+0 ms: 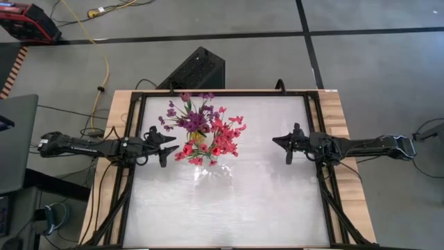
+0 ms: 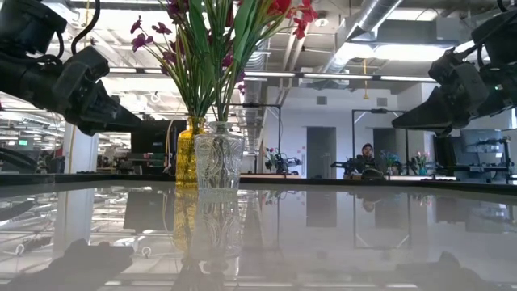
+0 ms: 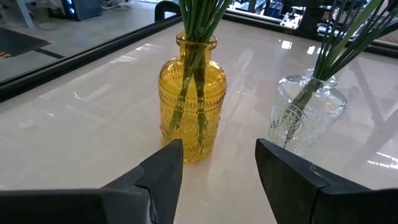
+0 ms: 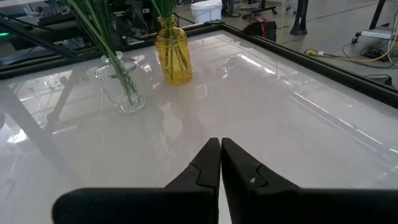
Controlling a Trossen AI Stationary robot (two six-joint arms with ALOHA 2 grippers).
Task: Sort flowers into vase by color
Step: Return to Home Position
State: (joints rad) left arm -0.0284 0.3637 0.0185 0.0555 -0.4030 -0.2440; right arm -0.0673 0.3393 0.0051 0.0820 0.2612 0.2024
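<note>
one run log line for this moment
left gripper: open, empty, near yellow vase | right gripper: shut, empty, apart | purple flowers: yellow vase | red flowers: clear vase

Open-plan robotics lab: exposed ceiling ducts (image 2: 373,18), yellow floor cable (image 1: 106,69), distant seated person (image 2: 367,153).

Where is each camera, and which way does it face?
High: above the table, looking straight down; left arm and right arm show.
Low: at tabletop height, looking level at yellow vase and clear vase; arms in upper corners.
Left wrist: on left arm, facing both vases past the open left pincer.
Right wrist: on right arm, facing them past the shut right pincer.
Shared: low and wrist views show both vases.
</note>
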